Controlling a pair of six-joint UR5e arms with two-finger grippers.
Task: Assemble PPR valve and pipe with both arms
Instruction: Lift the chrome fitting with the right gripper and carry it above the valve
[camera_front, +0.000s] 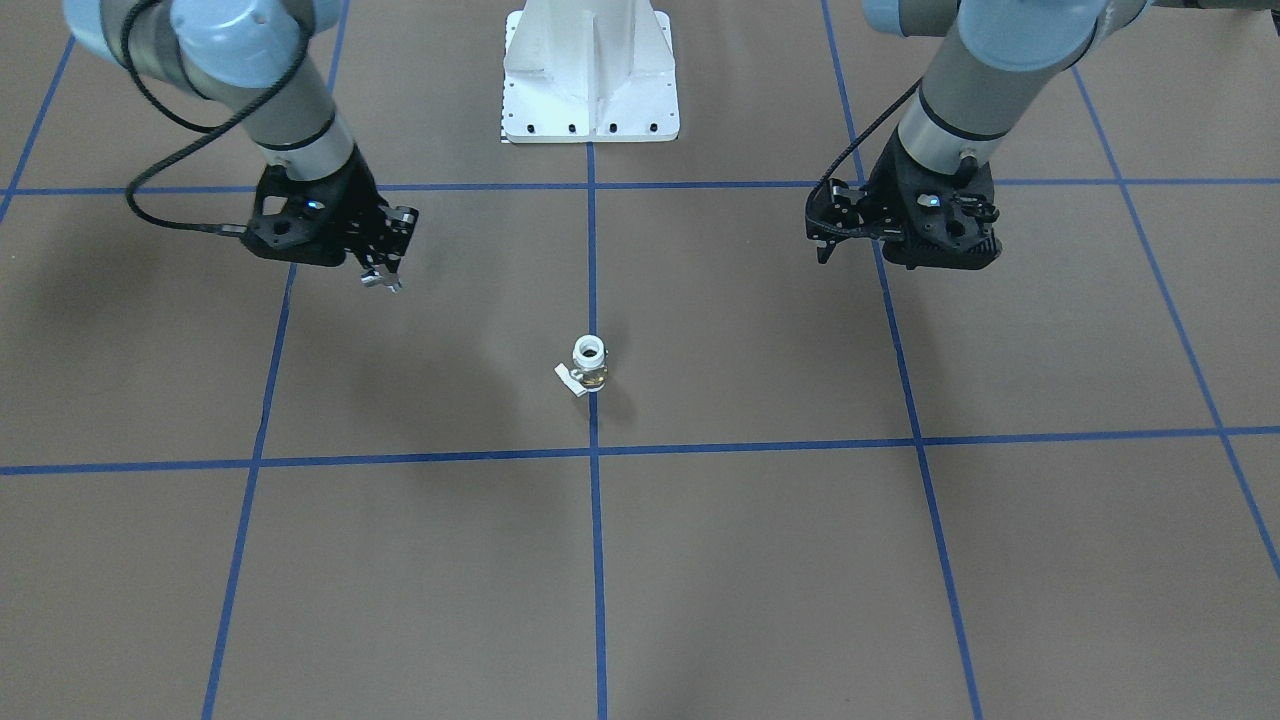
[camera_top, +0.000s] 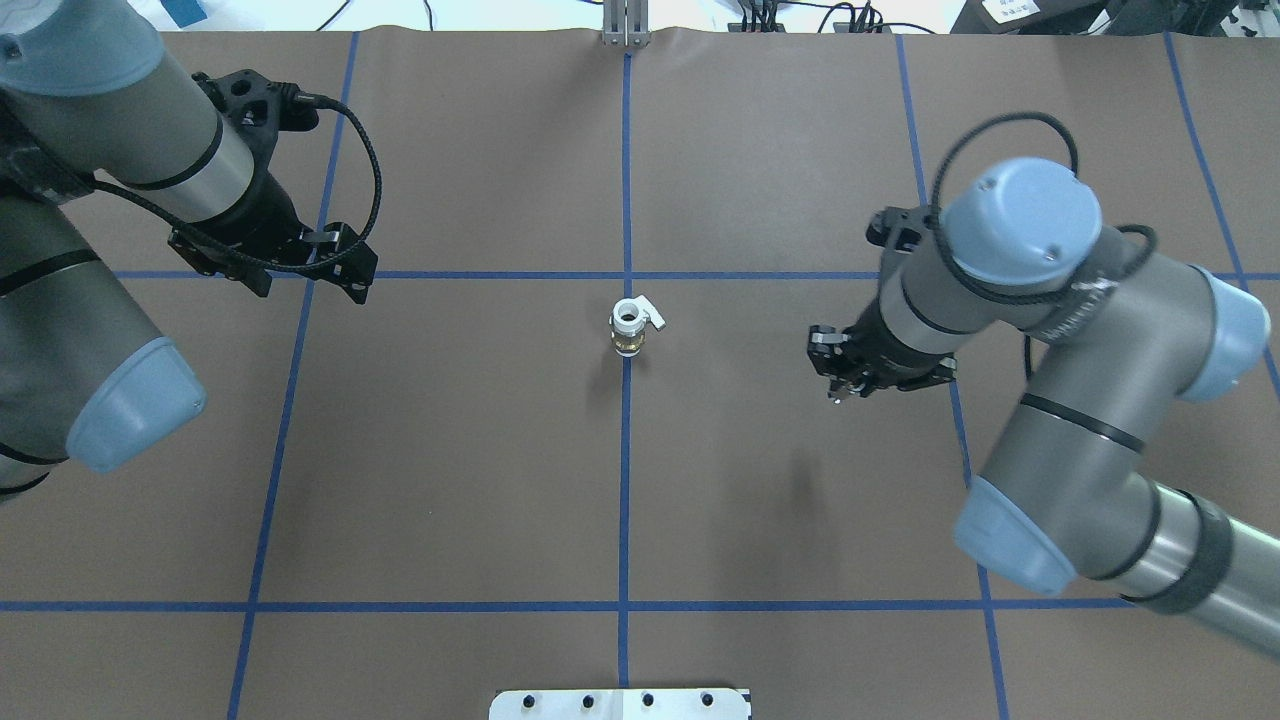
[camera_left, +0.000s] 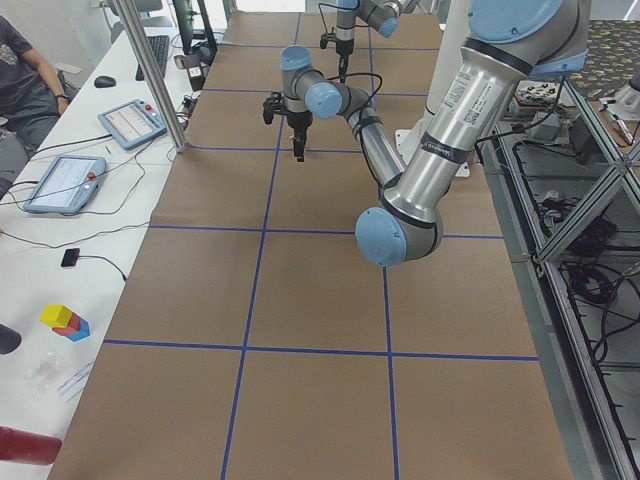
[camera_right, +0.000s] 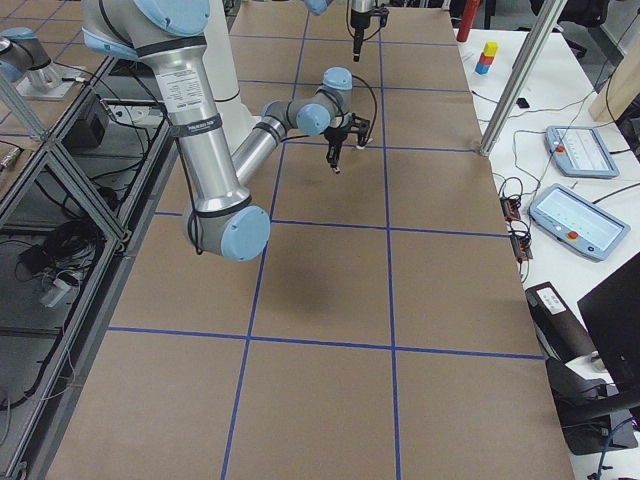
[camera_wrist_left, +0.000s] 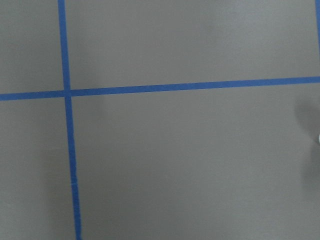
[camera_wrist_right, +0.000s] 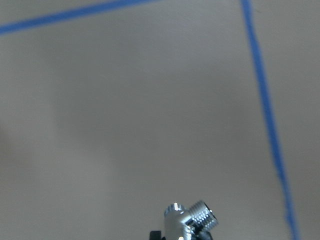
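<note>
Overhead and front-facing cameras are looking down from opposite sides, sharing the PPR valve (camera_top: 630, 326); side cameras are looking along the table (camera_left: 320, 400); wrist cameras are viewing the table closely.

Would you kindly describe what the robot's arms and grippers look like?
The left arm and right arm are grey tubes with light-blue round joint caps and black bands. A black cable loops beside each wrist. The left gripper and right gripper are black and angular, each with a small blue light.
</note>
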